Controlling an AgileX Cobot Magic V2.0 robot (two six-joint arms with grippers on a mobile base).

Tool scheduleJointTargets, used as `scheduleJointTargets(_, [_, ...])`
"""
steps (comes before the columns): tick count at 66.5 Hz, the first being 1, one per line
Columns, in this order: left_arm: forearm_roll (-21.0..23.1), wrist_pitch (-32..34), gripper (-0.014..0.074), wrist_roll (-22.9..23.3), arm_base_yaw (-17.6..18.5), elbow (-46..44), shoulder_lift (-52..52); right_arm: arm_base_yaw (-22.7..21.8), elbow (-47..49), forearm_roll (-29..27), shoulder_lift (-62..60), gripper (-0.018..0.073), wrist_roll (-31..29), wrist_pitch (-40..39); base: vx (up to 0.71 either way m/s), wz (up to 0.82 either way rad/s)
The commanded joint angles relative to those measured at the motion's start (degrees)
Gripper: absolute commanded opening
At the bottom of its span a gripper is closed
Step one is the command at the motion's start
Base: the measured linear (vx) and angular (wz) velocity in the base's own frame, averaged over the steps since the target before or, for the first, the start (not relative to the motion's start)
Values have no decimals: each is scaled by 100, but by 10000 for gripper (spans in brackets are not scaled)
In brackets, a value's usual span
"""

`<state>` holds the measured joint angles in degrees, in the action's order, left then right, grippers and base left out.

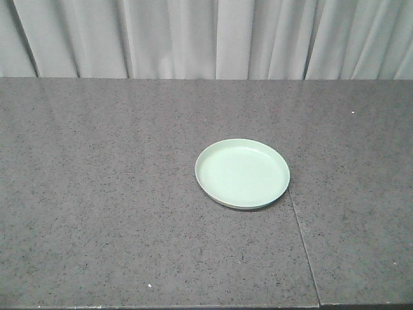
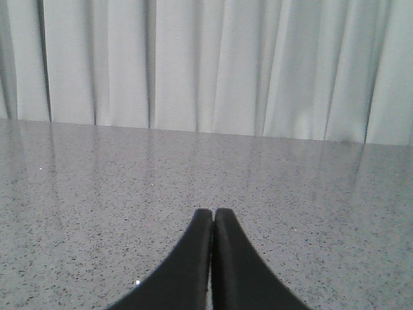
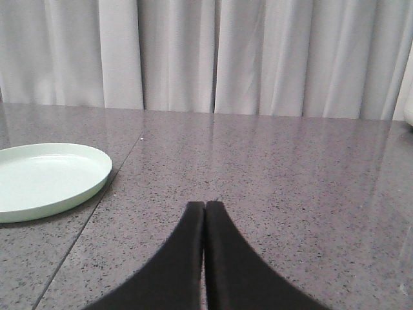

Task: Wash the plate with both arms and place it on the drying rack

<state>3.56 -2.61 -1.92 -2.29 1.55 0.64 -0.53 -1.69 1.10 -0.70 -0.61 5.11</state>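
The pale mint-green plate (image 1: 242, 173) lies flat and alone on the speckled grey counter (image 1: 97, 194), a little right of centre in the front view. In the right wrist view the plate (image 3: 45, 177) sits to the far left, well ahead and left of my right gripper (image 3: 205, 204), whose black fingers are pressed together and hold nothing. My left gripper (image 2: 213, 211) is shut too, over bare counter, with no plate in its view. Neither arm appears in the front view. The drying rack is out of view.
A seam (image 1: 303, 245) in the counter runs from the plate's right edge down to the front edge. Pale pleated curtains (image 1: 206, 39) hang behind the counter's back edge. A pale object (image 3: 409, 110) peeks in at the right border of the right wrist view.
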Motion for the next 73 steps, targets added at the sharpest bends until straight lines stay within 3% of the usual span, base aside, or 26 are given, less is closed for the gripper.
scheduleJointTargets(1, [43,398,-6,51,42,-149,80,-25,-4,63,-19,-4,-5,-411,0,0])
scheduleJointTargets(33, [43,398,-6,51,42,-149,80,-20,312,-7,-19,-4,13,-685,0,0])
scheduleJointTargets(50, [43,398,-6,51,42,-149,80,-20,1993,51,594,-4,-348,1229,0,0])
scheduleJointTargets(73, [43,398,-6,51,42,-149,80,-20,3887,-526,2420,0,-819,3401,0,0])
